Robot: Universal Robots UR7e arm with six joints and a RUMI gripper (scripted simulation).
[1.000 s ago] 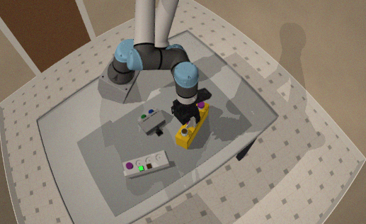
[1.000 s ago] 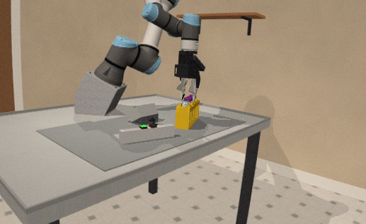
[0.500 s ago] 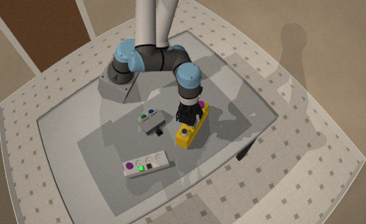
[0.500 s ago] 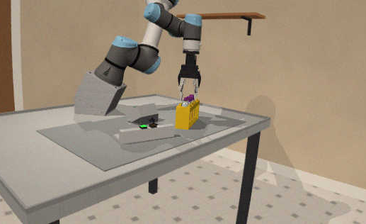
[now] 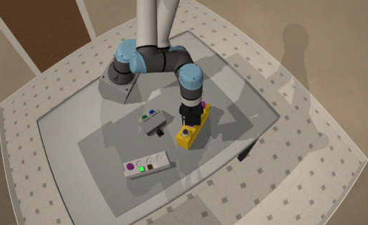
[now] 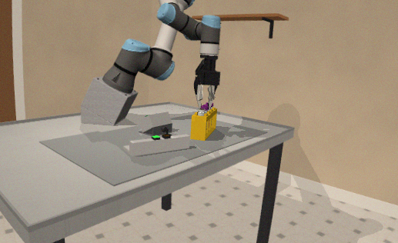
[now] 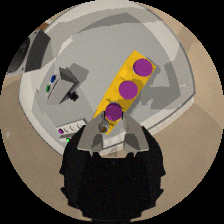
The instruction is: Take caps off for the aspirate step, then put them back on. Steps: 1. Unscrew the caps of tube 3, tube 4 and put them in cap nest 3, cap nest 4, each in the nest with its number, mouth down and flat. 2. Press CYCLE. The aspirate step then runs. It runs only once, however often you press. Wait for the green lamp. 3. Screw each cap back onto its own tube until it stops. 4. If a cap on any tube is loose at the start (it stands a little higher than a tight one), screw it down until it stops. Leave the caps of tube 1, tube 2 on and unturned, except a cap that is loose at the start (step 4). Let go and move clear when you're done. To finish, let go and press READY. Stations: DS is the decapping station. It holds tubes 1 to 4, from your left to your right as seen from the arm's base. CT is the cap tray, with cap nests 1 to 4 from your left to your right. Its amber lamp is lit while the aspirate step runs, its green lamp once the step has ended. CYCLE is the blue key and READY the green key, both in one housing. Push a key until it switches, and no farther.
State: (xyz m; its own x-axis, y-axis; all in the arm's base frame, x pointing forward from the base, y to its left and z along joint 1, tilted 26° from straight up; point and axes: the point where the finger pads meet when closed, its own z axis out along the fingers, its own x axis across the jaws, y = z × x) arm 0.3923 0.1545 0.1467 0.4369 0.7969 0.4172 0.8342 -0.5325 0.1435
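Note:
The yellow decapping station (image 5: 184, 142) (image 6: 199, 128) (image 7: 135, 56) holds the tubes. In the wrist view purple caps sit on tube 1 (image 7: 143, 67), tube 2 (image 7: 128, 90) and tube 3 (image 7: 114, 111). Tube 4 (image 5: 185, 132) (image 7: 103, 129) is open at the near end. My gripper (image 6: 205, 108) (image 7: 113, 111) points down, its fingertips shut on opposite sides of the tube 3 cap. Whether this cap is fully down cannot be told. The white cap tray (image 5: 165, 161) (image 6: 160, 146) has a purple cap (image 5: 129, 166) (image 7: 61, 131) in nest 4; nests 1 to 3 are empty. The green lamp (image 5: 142, 169) (image 6: 155, 137) is lit.
The grey key housing (image 5: 152, 122) (image 7: 62, 89) stands between arm base and tray, with the blue CYCLE key (image 5: 151, 112) (image 7: 53, 79) and green READY key (image 5: 144, 117) (image 7: 48, 88). The amber lamp (image 5: 150, 166) is dark. The tube 2 cap is close beside my fingers.

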